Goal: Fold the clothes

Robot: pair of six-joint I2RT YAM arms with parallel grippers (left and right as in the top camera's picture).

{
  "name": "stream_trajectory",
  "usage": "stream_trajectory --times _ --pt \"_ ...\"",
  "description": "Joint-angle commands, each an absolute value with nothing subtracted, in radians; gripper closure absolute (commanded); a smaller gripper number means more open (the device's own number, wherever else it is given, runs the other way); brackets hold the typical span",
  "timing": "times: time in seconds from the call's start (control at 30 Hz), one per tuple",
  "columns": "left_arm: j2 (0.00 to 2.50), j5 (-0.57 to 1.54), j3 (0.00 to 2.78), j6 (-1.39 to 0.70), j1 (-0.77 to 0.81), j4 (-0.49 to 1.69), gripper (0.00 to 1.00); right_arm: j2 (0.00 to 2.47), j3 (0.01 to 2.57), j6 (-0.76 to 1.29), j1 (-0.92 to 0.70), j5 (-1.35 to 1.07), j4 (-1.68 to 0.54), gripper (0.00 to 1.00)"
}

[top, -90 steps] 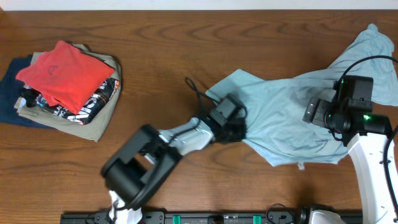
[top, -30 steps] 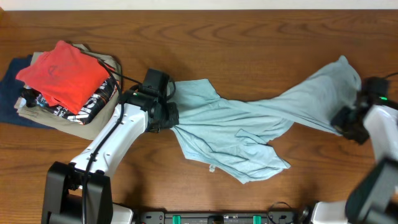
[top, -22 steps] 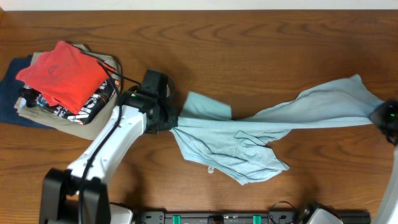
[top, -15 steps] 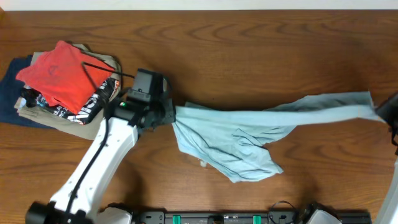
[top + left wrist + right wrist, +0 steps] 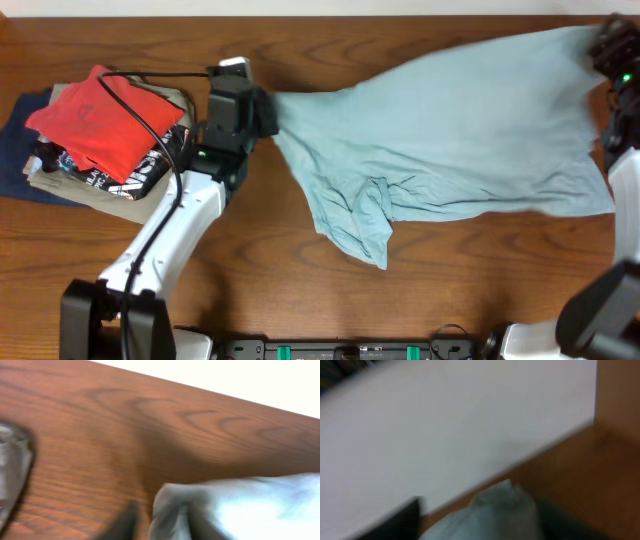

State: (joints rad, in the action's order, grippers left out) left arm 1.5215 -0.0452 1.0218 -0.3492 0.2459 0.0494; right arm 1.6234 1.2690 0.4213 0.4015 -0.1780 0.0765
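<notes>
A light blue shirt (image 5: 440, 130) hangs stretched across the back of the table, its lower part drooping to a crumpled point near the middle. My left gripper (image 5: 268, 102) is opening at its left corner, seen bunched between the fingers in the left wrist view (image 5: 172, 510). My right gripper (image 5: 598, 40) is opening at its right corner at the far right back edge; the cloth shows in the blurred right wrist view (image 5: 495, 510). A stack of folded clothes (image 5: 100, 130) with a red shirt (image 5: 100, 115) on top lies at the left.
The wooden table (image 5: 350, 290) runs under everything. The left arm's cable loops over the clothes stack. A white wall lies beyond the table's back edge (image 5: 225, 385).
Both grippers have lifted and moved toward the back edge, pulling the shirt from a twisted rope into a wide spread sheet. The left gripper moved from mid-table up beside the stack.
</notes>
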Motion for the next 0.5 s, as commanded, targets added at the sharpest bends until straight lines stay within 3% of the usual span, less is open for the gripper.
stream_trajectory --times 0.0,0.13,0.33,0.47 --pt "1.538 -0.033 1.026 -0.379 0.199 0.073 0.30 1.670 1.279 0.477 0.422 -0.234 0.004 0.01" --pt "1.538 0.082 1.026 -0.379 0.186 0.188 0.16 1.665 1.279 0.333 0.458 -0.233 -0.213 0.01" --pt "1.538 0.357 1.025 -0.379 0.215 0.459 0.15 1.657 1.277 0.265 0.533 -0.069 -0.630 0.01" --pt "1.538 0.398 1.017 -0.379 0.279 0.610 0.15 1.657 1.248 0.268 0.582 0.059 -0.784 0.01"
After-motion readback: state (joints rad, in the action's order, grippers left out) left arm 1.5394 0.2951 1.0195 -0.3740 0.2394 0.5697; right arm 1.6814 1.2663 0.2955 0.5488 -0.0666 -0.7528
